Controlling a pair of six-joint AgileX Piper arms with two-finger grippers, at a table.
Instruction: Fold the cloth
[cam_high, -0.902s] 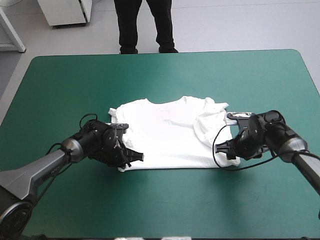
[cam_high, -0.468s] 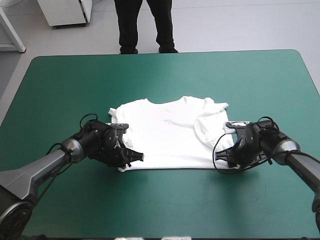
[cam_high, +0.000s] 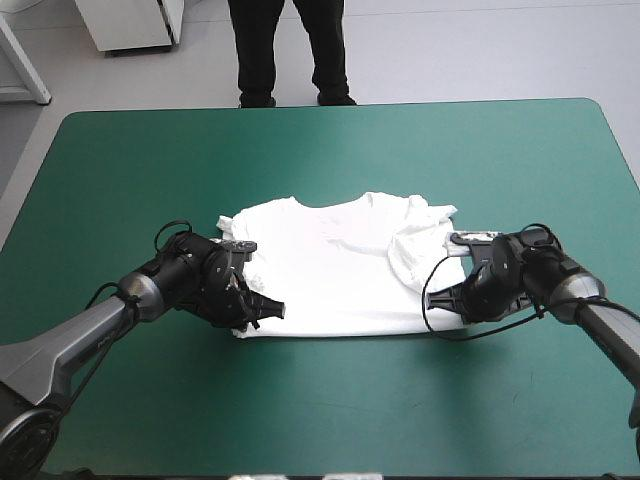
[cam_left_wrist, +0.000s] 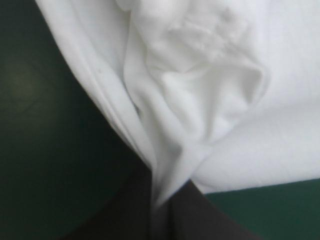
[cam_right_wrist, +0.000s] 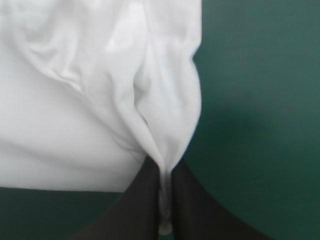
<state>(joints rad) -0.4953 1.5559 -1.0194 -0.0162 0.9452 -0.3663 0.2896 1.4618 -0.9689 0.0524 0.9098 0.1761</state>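
Prob. a robotics lab or test room: big desk (cam_high: 320, 400) w/ teal-green cover, robot's left arm (cam_high: 90, 335) & right arm (cam_high: 605, 320) reaching over it, bare pale floor (cam_high: 480, 50) & plain white cabinet (cam_high: 130, 25) beyond far edge.

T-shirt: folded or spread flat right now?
Spread, not folded: the T-shirt lies flat on the table, bunched near both grippers. They each pinch a near corner.

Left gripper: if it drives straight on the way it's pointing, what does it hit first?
The T-shirt: the left gripper is shut on its near left corner, with bunched cloth right ahead. Farther on, probably more shirt, then the right gripper; depth unclear.
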